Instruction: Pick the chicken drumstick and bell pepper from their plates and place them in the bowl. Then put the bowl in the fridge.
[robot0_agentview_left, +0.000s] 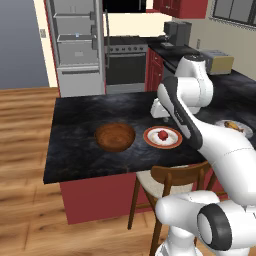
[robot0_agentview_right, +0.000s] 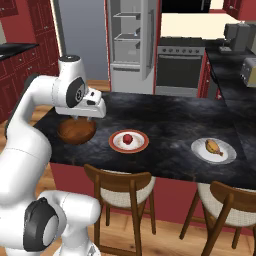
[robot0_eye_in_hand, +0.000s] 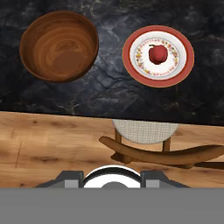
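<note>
The bell pepper (robot0_eye_in_hand: 158, 53) sits on its red-rimmed plate (robot0_eye_in_hand: 131, 65), beside the empty bowl (robot0_eye_in_hand: 59, 46). The gripper's jaws are open.

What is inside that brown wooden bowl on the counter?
Nothing: in the hand view the bowl shows bare wood inside. The bell pepper sits on the red-rimmed plate beside it, and the chicken drumstick on the pale plate.

Left and right base views: set behind arm, facing forward and down over counter (robot0_agentview_left: 80, 150), fridge (robot0_agentview_left: 77, 45) at upper left in the left view, upper middle in the right. Hand view: straight down, nearer. All three share bowl (robot0_agentview_left: 115, 136) and red-rimmed plate (robot0_agentview_left: 162, 137).
</note>
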